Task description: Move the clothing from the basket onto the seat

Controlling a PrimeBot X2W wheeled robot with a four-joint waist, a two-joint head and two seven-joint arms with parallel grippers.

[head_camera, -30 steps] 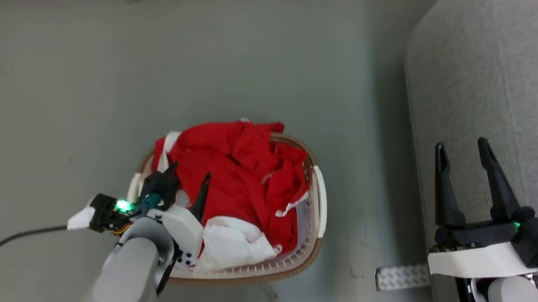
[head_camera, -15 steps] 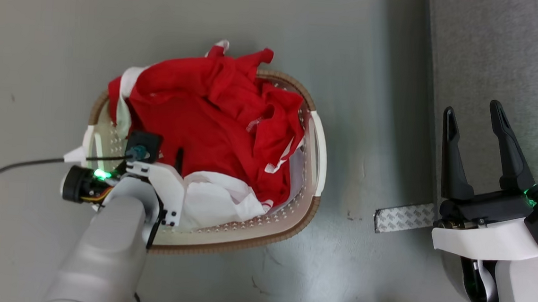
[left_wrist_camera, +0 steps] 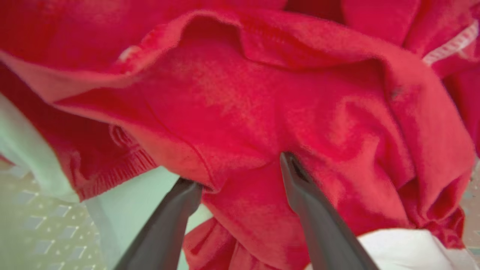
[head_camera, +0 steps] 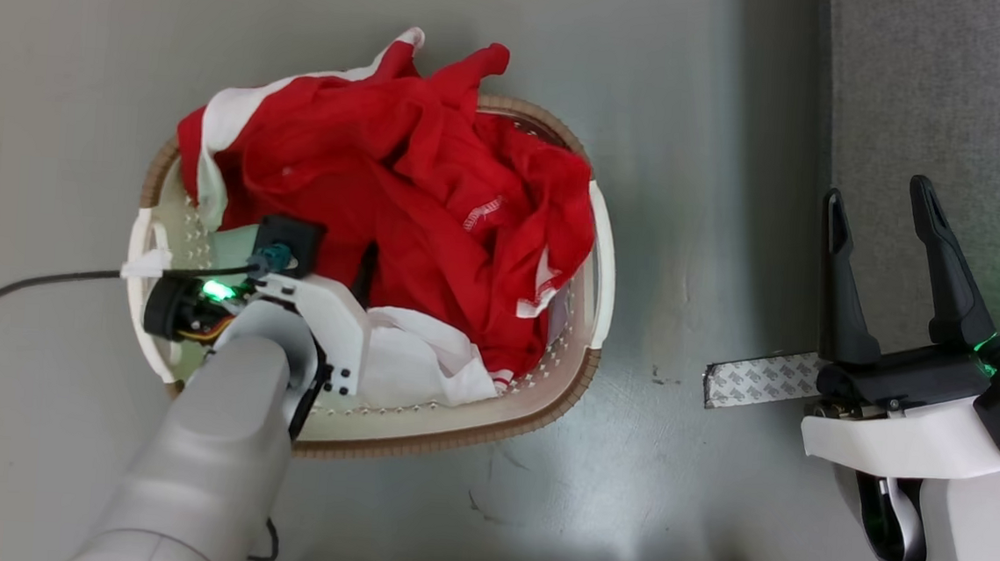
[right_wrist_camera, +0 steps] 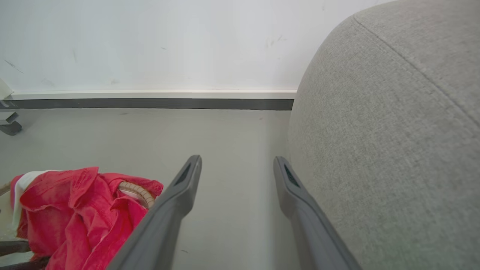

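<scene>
The clothing (head_camera: 435,197), crumpled red fabric with white trim, lies heaped in the oval perforated plastic basket (head_camera: 585,383) and spills over its ribbed brown rim. The left claw (left_wrist_camera: 237,169) is spread wide, its fingertips pressed into the folds. The right claw (head_camera: 878,191) is wide and empty beside the coarse-woven grey seat (head_camera: 953,101).

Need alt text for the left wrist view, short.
The left gripper, its two dark fingers spread apart, has its tips against a fold of the crumpled red clothing. A pale cloth and the perforated wall of the basket show at lower left.
</scene>
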